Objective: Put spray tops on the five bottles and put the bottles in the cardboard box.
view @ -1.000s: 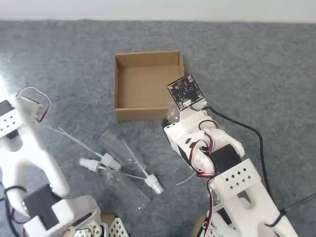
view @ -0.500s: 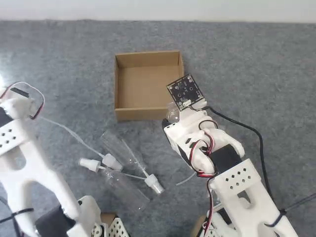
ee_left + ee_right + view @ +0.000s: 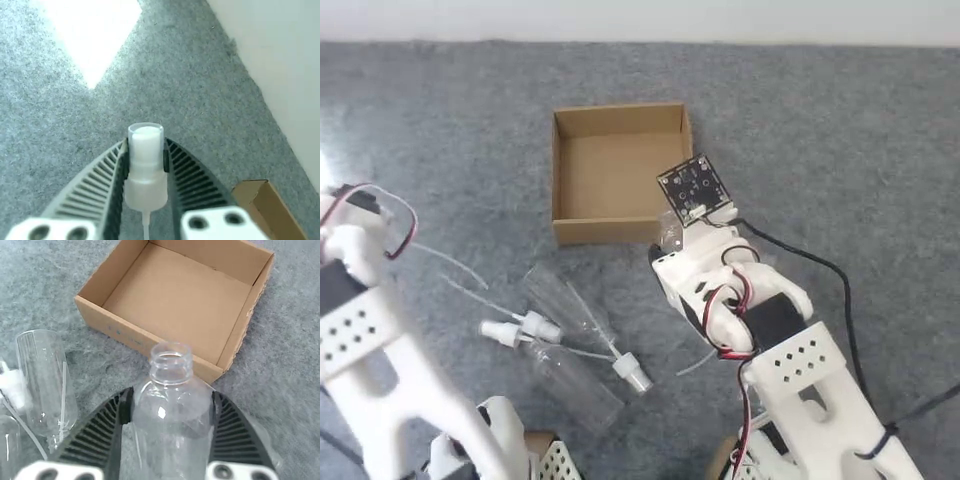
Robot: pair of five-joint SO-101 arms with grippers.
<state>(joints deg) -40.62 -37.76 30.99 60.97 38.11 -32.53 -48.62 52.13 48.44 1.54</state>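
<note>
The left arm (image 3: 365,350) has risen and swung, and in the high view its bulk has slid toward 6 o'clock. The dip tube (image 3: 450,258) of the spray top (image 3: 145,170) clamped in the left gripper (image 3: 145,145) has drawn its free end toward 10 o'clock, away from the lying bottles (image 3: 560,295). The right arm's camera board (image 3: 697,190) has nudged slightly toward 7 o'clock.

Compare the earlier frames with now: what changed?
The left arm lifted higher, carrying the spray top clamped in the left gripper; its dip tube swung with it. The right gripper, its bottle, the lying bottles and the cardboard box stayed put.
</note>
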